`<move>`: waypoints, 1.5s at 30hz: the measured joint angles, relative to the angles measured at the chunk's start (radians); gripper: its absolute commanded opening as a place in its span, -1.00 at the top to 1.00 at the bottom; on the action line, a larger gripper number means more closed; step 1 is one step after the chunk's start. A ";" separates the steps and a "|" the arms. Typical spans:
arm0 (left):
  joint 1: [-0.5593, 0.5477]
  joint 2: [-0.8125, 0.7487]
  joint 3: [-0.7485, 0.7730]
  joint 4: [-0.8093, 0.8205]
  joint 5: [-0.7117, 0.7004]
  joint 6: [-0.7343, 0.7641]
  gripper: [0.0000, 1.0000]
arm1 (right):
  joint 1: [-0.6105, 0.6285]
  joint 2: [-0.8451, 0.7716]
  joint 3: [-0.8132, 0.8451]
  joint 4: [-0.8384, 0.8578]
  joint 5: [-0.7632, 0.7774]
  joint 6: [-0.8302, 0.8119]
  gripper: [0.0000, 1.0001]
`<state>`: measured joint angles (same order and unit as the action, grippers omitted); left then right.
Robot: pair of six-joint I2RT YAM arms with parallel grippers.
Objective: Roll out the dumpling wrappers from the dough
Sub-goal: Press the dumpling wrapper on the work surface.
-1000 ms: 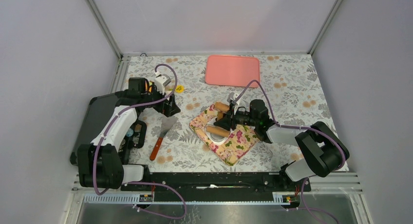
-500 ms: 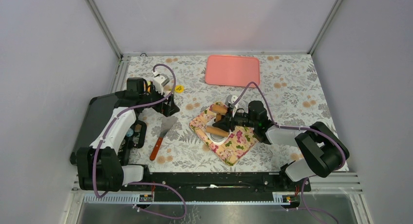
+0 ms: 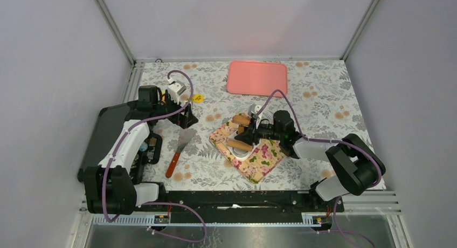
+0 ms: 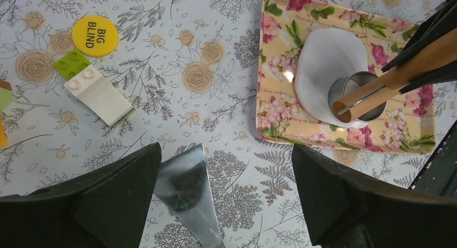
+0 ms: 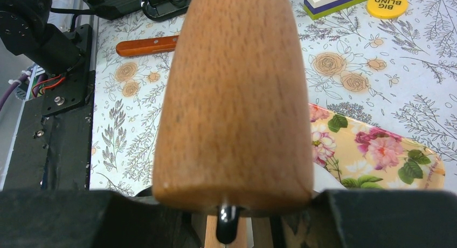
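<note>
At mid-table your right gripper is pinching the wooden rolling pin around its middle, over the flat white dough on the floral tray. A metal ring cutter sits on that sheet. Off to the left, your left gripper hangs with jaws spread wide above the spatula blade, holding nothing.

Matt, grainy wooden rolling pin; shiny metal ring cutter (mirror-bright rim); smooth white dough.
</note>
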<state>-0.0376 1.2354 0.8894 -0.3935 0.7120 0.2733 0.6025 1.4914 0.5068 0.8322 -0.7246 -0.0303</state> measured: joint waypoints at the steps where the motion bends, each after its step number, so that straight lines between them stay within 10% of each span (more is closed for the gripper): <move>1: 0.000 -0.001 0.000 0.000 0.000 -0.001 -0.98 | 0.000 0.002 0.000 0.000 0.000 0.000 1.00; 45: 0.011 -0.019 -0.013 0.008 0.024 -0.016 -0.98 | 0.001 -0.023 -0.032 0.031 -0.012 -0.003 1.00</move>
<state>-0.0261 1.2160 0.8764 -0.3855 0.7364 0.2573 0.6033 1.4689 0.4744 0.8627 -0.7364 -0.0338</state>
